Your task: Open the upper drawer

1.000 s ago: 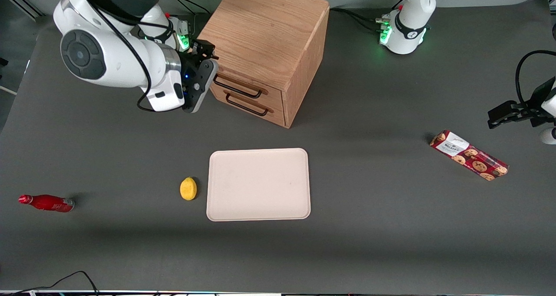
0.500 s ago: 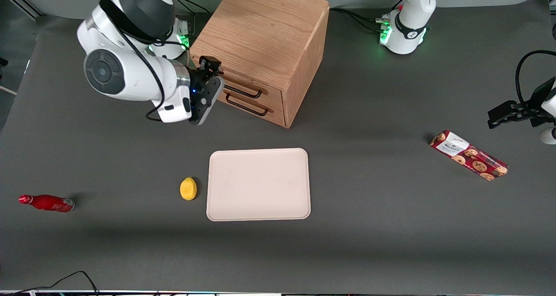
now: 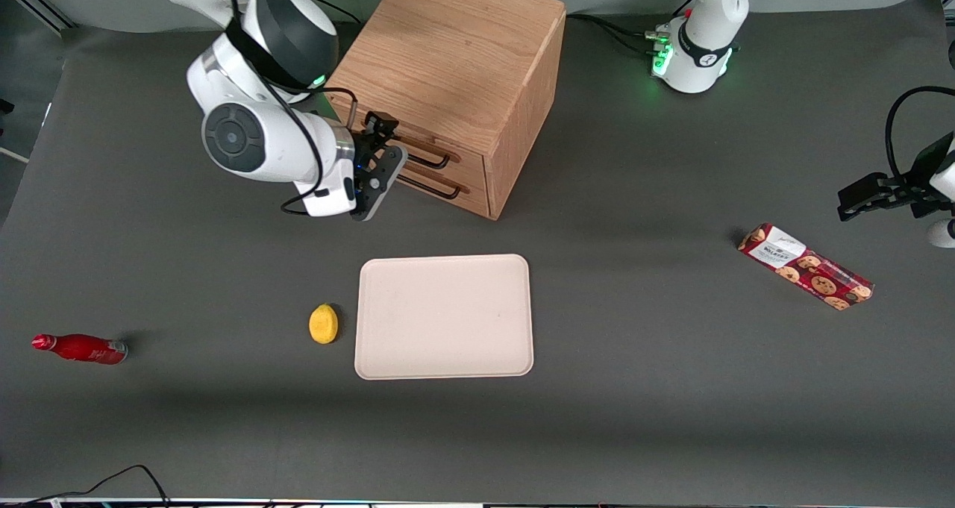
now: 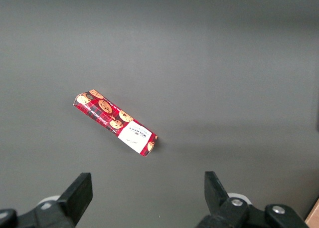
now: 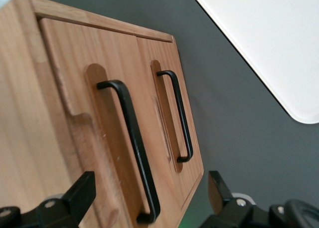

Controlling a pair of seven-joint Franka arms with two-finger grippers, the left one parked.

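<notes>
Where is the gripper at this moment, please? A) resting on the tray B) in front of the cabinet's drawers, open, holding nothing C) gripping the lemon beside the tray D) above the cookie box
B: the gripper hovers open in front of the upper drawer, handle ungrasped.

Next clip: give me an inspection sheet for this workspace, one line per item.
Surface: dark grey table.
Job's things: upper drawer shut, its black bar handle not gripped.
Clutter: beige tray, yellow lemon beside it, red bottle lying down, cookie box toward the parked arm's end.
Grippers: hand open, in front of the drawers, touching nothing.
Cables: black cable at the table edge.
Surroundings: nothing seen.
</notes>
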